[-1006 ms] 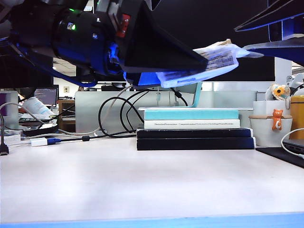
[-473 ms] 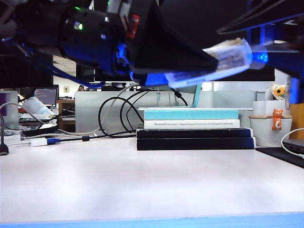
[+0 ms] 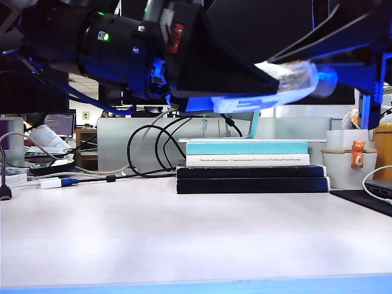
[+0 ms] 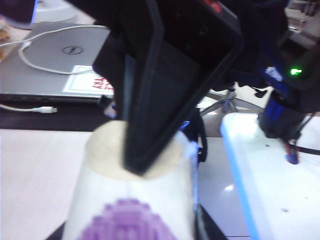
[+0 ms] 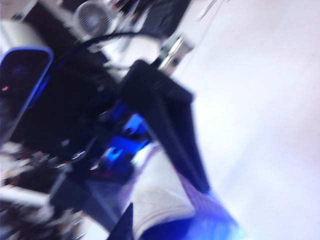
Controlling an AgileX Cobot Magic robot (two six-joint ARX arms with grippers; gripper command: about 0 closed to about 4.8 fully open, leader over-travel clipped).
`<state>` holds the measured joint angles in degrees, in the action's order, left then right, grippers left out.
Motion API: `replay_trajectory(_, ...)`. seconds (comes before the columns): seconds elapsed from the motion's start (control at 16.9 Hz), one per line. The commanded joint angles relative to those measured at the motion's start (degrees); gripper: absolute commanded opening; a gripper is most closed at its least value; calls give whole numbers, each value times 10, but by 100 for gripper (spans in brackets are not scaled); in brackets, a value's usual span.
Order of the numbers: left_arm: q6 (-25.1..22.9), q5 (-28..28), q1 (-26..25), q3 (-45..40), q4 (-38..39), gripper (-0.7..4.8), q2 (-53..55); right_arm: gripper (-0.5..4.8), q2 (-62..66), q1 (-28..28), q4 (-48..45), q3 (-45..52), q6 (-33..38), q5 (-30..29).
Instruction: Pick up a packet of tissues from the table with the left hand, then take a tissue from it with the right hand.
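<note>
The left gripper [image 3: 269,76] clamps the packet of tissues [image 3: 288,82], label unreadable; the right gripper [image 4: 145,167] pinches its cream end, above the desk [image 3: 184,239].

Left gripper [image 3: 269,76] holding packet [image 3: 288,82] high above table [image 3: 184,239], right gripper [image 3: 278,61] meeting it from the right, books [image 3: 251,165] behind

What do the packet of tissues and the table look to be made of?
The packet of tissues: likely soft glossy white plastic film with a printed purple patch; cream paper shows at its open end. The table: smooth, pale, matte top, perhaps laminate, blue front edge.
</note>
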<state>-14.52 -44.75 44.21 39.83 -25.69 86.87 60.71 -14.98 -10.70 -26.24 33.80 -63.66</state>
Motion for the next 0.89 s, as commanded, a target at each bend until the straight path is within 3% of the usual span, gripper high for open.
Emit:
replay_trajectory(0.06, 0, 16, -23, 2, 17, 272, -20, -3, -1, 4, -8, -2, -29, 54)
replay_trajectory(0.3, -1, 12, -78, 2, 47, 272, -41, -2, -2, 12, 29, -3, -90, 103)
replay_trajectory(0.47, -37, 14, -110, 2, 134, 272, -41, -2, -3, 37, 26, -3, -119, 176)
replay_trajectory(0.59, -57, 52, -127, -1, 158, 272, -41, -2, -3, 43, 25, -3, -143, 250)
replay_trajectory(0.77, -65, 123, -131, -6, 120, 264, -41, -2, 8, 42, 7, -3, -159, 293)
replay_trajectory(0.89, -51, 127, -133, -37, 32, 239, -40, -2, 39, 42, -15, -3, -158, 307)
